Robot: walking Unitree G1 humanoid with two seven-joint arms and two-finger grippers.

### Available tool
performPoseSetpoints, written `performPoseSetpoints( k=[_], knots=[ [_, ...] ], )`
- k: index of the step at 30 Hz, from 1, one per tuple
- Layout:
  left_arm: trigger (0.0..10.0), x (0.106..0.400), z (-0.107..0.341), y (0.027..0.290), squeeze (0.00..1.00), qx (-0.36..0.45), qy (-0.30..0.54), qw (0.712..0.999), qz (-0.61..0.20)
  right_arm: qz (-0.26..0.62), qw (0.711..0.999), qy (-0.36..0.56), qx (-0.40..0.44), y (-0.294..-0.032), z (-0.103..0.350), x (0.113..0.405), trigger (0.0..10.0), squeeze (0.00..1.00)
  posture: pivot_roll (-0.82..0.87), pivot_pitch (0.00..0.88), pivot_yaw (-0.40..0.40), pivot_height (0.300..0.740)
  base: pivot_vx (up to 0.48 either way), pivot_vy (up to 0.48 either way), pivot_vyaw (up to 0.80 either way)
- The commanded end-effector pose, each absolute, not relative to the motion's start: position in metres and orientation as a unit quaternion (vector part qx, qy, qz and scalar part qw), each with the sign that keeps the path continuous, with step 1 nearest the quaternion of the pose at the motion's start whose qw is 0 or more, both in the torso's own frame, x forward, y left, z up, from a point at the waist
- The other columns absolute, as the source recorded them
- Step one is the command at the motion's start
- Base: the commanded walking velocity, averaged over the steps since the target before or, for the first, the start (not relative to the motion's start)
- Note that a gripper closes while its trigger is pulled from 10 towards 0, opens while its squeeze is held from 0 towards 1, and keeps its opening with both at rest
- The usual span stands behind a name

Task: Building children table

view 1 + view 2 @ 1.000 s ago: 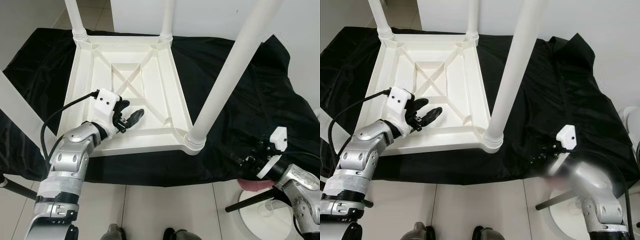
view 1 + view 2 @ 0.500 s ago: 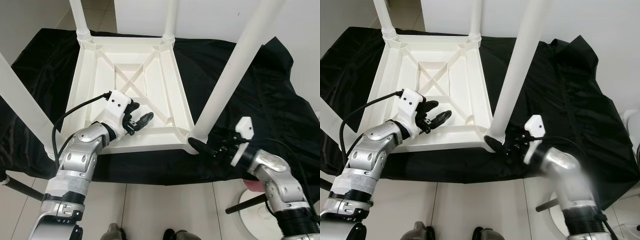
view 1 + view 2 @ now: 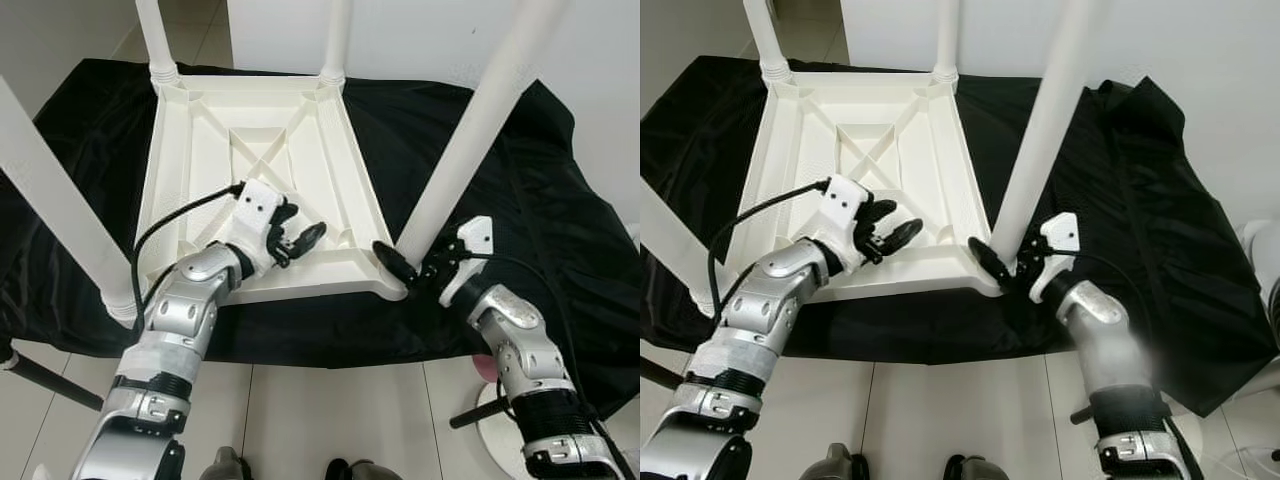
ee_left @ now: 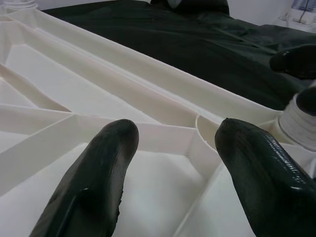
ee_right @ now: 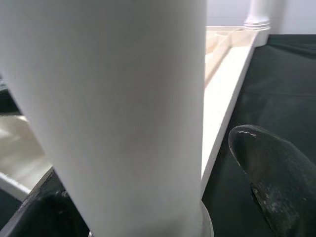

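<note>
A white plastic children's table (image 3: 345, 180) lies upside down on a black cloth, its legs pointing up. My left gripper (image 3: 303, 228) hovers open just over the ribbed underside, close to the near right corner; in the left wrist view its fingers (image 4: 106, 163) are spread above the ribs. My right gripper (image 3: 405, 262) is open at the foot of the near right leg (image 3: 480, 130), one finger on each side of it. In the right wrist view the leg (image 5: 123, 98) stands close up, and one fingertip (image 5: 276, 168) is a little clear of it.
The black cloth (image 3: 520, 200) covers the raised worktop under the table and runs right toward a white wall. The near left leg (image 3: 60, 200) rises beside my left arm. Two far legs (image 3: 155, 40) stand at the back. Pale floor tiles lie in front.
My right arm has swung in from the lower right and brought its open fingers around the near right leg's foot. My left gripper has slid right toward that corner.
</note>
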State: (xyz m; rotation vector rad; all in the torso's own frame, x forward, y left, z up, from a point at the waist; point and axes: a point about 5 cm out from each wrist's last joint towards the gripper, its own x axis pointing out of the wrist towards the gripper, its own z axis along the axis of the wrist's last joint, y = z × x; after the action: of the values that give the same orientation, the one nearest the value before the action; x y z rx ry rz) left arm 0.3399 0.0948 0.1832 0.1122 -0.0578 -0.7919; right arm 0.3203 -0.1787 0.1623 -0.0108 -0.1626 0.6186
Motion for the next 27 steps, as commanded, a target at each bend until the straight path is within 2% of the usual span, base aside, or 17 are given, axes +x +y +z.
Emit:
performPoseSetpoints(
  k=[1,9,15,18,25,26,27],
  knots=[
    [10.0,0.336,0.177,0.089,0.0,0.061,-0.016,0.907,-0.417,0.284,0.955,-0.079,-0.014,-0.19,0.163,0.322,10.0,0.0,-0.06,0.123,-0.037,0.74,0.0,0.0,0.0],
    [10.0,0.331,0.171,0.08,0.0,0.048,-0.008,0.906,-0.421,0.199,0.974,-0.104,-0.02,-0.215,0.166,0.33,10.0,0.0,-0.06,0.118,-0.025,0.74,0.0,0.0,0.0],
    [10.0,0.326,0.172,0.084,0.0,0.02,-0.006,0.914,-0.406,0.155,0.981,-0.114,-0.032,-0.229,0.164,0.326,10.0,0.0,-0.04,0.106,-0.013,0.74,0.0,0.0,0.0],
    [10.0,0.321,0.173,0.085,0.0,0.028,-0.013,0.914,-0.404,0.15,0.981,-0.114,-0.04,-0.233,0.164,0.325,10.0,0.0,-0.04,0.106,-0.013,0.74,0.0,0.0,0.0],
    [10.0,0.305,0.169,0.079,0.0,0.03,-0.014,0.892,-0.452,0.189,0.974,-0.109,-0.058,-0.229,0.161,0.324,10.0,0.0,-0.03,0.117,-0.016,0.74,0.0,0.0,0.0],
    [10.0,0.301,0.17,0.077,0.0,0.039,-0.025,0.886,-0.461,0.196,0.973,-0.107,-0.064,-0.228,0.161,0.325,8.1,0.0,-0.03,0.118,-0.016,0.74,0.0,0.0,0.0],
    [10.0,0.298,0.172,0.075,0.0,0.043,-0.034,0.882,-0.469,0.199,0.972,-0.105,-0.067,-0.228,0.16,0.326,7.6,0.0,-0.03,0.118,-0.016,0.74,0.0,0.0,0.0]
  ],
)
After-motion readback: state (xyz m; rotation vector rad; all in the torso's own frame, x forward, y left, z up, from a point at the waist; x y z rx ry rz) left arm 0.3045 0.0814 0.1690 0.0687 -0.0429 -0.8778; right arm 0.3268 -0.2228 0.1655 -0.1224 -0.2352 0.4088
